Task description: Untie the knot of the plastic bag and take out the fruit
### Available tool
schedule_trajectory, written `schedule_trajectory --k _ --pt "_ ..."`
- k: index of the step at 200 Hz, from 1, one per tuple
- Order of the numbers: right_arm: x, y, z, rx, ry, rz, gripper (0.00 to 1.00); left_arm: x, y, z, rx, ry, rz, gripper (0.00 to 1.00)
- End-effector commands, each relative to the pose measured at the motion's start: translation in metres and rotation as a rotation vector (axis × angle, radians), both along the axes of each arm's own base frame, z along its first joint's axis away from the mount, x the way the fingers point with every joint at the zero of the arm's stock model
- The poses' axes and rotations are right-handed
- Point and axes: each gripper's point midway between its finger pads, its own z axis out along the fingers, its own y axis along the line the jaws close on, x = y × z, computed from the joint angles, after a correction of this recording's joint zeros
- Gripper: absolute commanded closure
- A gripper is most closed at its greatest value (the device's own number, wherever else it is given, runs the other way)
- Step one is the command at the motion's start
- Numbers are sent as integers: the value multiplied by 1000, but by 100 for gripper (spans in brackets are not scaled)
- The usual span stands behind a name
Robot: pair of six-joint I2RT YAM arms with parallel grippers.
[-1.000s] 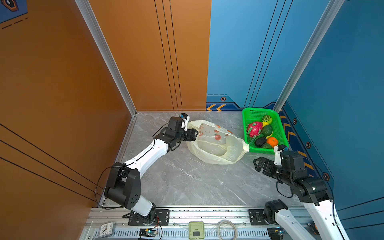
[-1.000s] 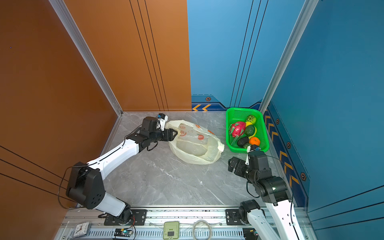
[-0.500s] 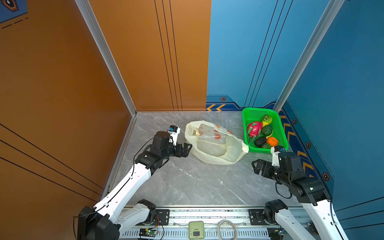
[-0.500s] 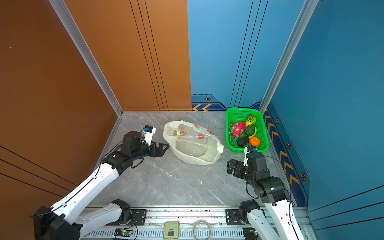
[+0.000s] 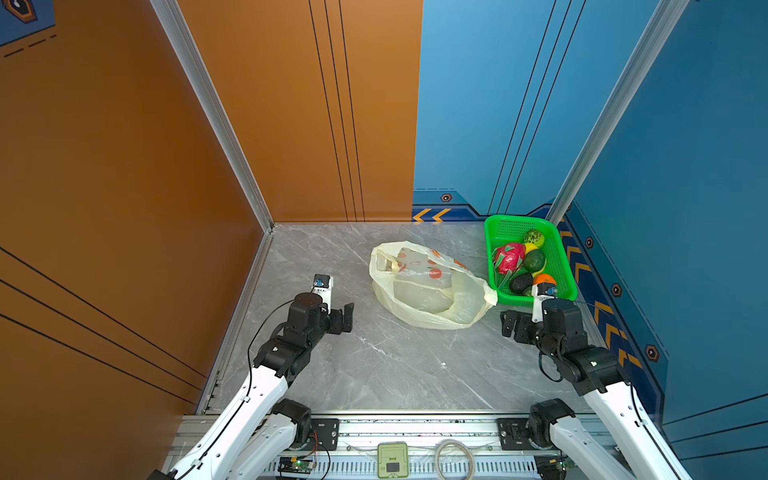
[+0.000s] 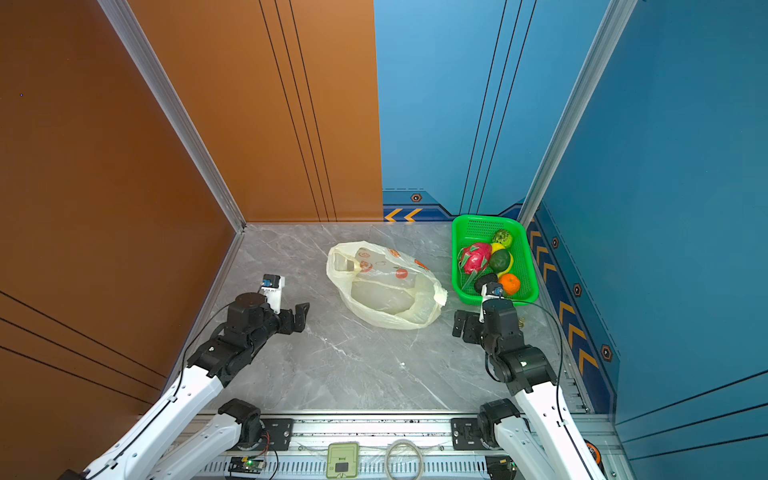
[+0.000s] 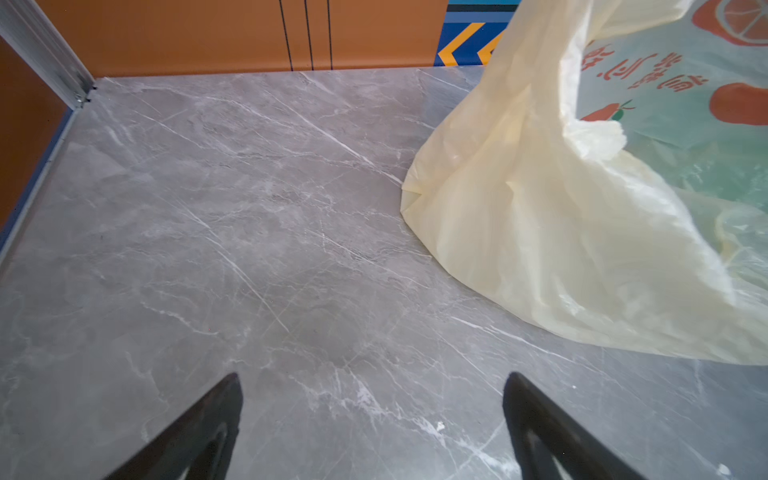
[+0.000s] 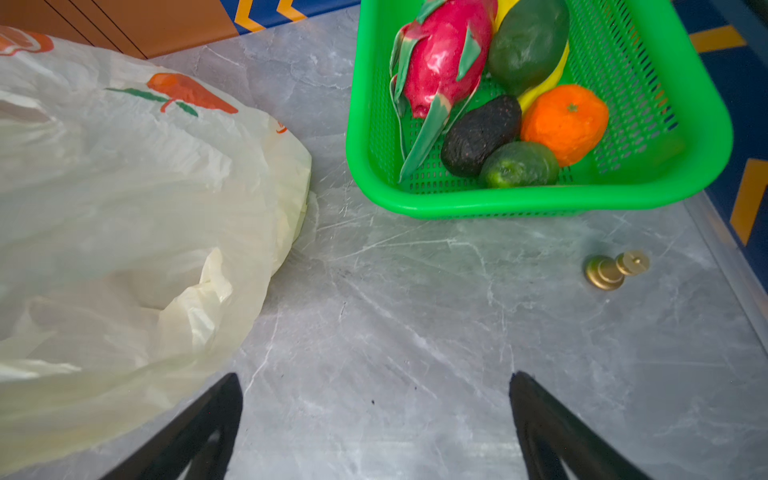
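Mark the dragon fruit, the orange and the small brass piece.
dragon fruit (image 8: 440, 62): right wrist view, middle of its pink body.
orange (image 8: 565, 122): right wrist view, centre of its peel.
brass piece (image 8: 604, 272): right wrist view, its wider base.

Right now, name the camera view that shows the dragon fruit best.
The right wrist view: the dragon fruit lies close up in the green basket. Both top views show it small; the left wrist view misses it.
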Motion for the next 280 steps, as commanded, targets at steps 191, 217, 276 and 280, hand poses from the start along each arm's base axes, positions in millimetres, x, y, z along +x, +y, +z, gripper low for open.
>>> schedule_trajectory --k 191,217,276,280 --pt "116 -55 -70 -100 -267 -18 0 67 78 -50 102 -278 188 2" --pt "120 -54 -67 -99 -300 -10 0 77 79 -54 80 -285 186 2" --pt "127 -44 -61 -58 -371 30 0 92 82 -72 68 -270 197 1" --pt "128 -45 -61 -59 -374 28 0 92 82 -73 68 -268 200 1"
